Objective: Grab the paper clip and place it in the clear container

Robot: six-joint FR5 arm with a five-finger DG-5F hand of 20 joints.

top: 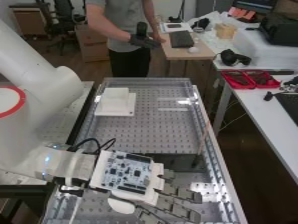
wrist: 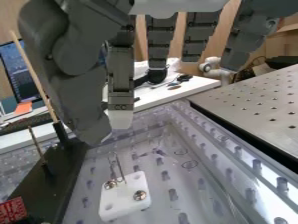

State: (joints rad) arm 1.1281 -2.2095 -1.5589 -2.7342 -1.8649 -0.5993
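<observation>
In the high view, reading it as a clock face with twelve at the far end, my arm (top: 40,107) comes in from nine o'clock. My stacked white plates (top: 114,104) sit toward ten o'clock on the perforated surface (top: 156,132). My hand (top: 159,197) is at six o'clock, a circuit board (top: 128,172) on its back, the thumb and index finger bent nearly together, the other fingers straight and pointing toward four o'clock, with nothing in them. A thin stick (top: 202,137) leans toward four o'clock, and red trays (top: 249,79) lie at two.

In the wrist view the dark block (wrist: 56,185) lies beside a small white holder (wrist: 123,205), and the paper clip (wrist: 118,167) stands upright on that holder, next to one of its two bolts (wrist: 140,195). My thumb and fingers hang apart from the wire. I can't pick out the clear container with certainty among the see-through walls.

I judge this to be the approach, the grasp not yet made. Next I need to bring thumb and one fingertip down on either side of the wire, pinch lightly, and lift straight up. The wire is thin, so a crooked close could tip it, bend it or knock the bolt. Placing it comes after.
</observation>
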